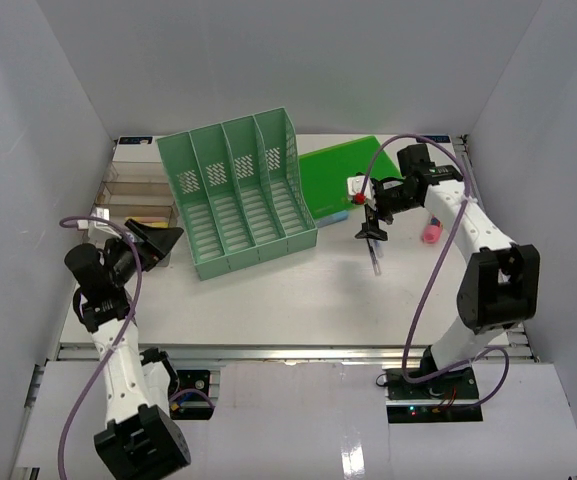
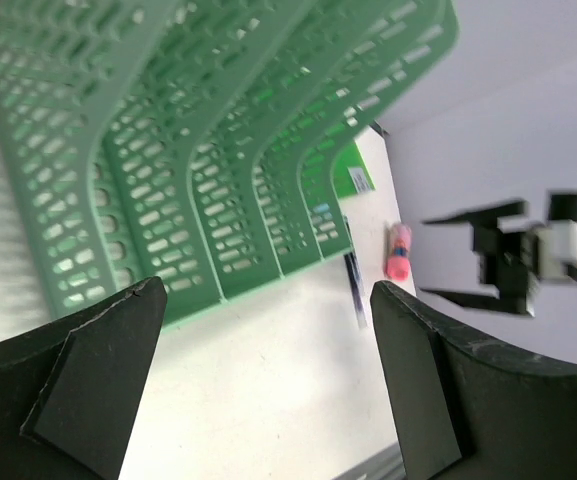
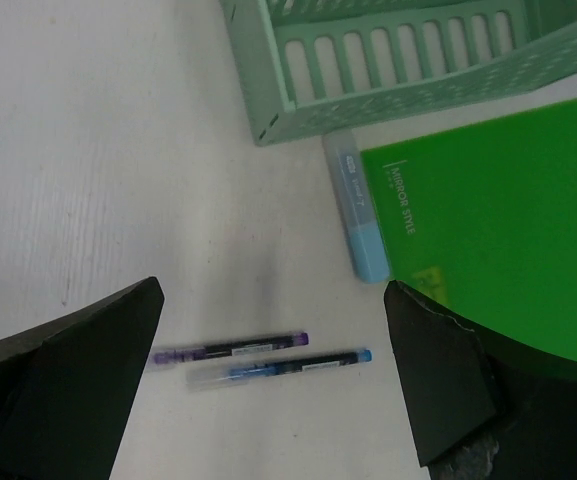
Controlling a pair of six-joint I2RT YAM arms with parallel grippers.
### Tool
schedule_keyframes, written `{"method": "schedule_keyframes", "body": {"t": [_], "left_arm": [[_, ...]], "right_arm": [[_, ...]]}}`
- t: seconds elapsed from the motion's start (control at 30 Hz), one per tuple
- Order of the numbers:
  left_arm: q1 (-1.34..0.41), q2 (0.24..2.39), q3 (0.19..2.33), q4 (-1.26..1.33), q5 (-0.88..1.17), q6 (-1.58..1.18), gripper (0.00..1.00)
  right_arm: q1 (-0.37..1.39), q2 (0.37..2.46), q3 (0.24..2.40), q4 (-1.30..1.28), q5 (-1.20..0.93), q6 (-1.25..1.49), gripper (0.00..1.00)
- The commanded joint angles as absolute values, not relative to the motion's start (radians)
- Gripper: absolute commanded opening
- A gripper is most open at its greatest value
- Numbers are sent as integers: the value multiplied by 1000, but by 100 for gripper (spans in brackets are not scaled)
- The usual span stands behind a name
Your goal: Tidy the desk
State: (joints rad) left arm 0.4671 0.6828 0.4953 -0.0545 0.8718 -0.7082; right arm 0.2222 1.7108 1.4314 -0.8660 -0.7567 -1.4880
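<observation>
The right gripper (image 3: pixel 273 300) is hanging with its jaws spread wide and nothing between them. Its own camera is looking straight down on two pens lying side by side on the desk (image 1: pixel 298 300), a purple pen (image 3: pixel 230 350) and a blue pen (image 3: pixel 283 365). This view is also showing a pale blue tube (image 3: pixel 358 205), which is lying just beside the left edge of the green notebook (image 3: pixel 508 220). The tube's far end is reaching the near right corner of the mint-green file rack (image 3: pixel 408 50). In the top view the right gripper is leaving that spot in sight, and the pens are reading as one thin dark line.

The left gripper (image 2: pixel 268 298) is also standing open and holding nothing. Its camera is looking along the desk past the rack's near edge towards a pink item (image 2: pixel 398 250) and the right gripper beyond.

Only the top view is showing the clear compartment tray (image 1: pixel 133 190), which is sitting at the far left beside the rack, with the left gripper near it. The desk, the white tabletop, is lying under everything, with the rack standing at its middle.
</observation>
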Motion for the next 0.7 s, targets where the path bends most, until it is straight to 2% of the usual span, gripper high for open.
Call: {"method": "schedule_keyframes", "body": {"t": [0.0, 0.4, 0.67], "left_arm": [[468, 610, 475, -100, 986, -647, 95], [468, 596, 465, -123, 997, -617, 95], [468, 580, 462, -127, 1008, -621, 95]], "right_arm": [[239, 1899, 1577, -980, -648, -1789, 96], [279, 2189, 1860, -980, -664, -1727, 86], [308, 2287, 1915, -1002, -633, -1694, 78]]}}
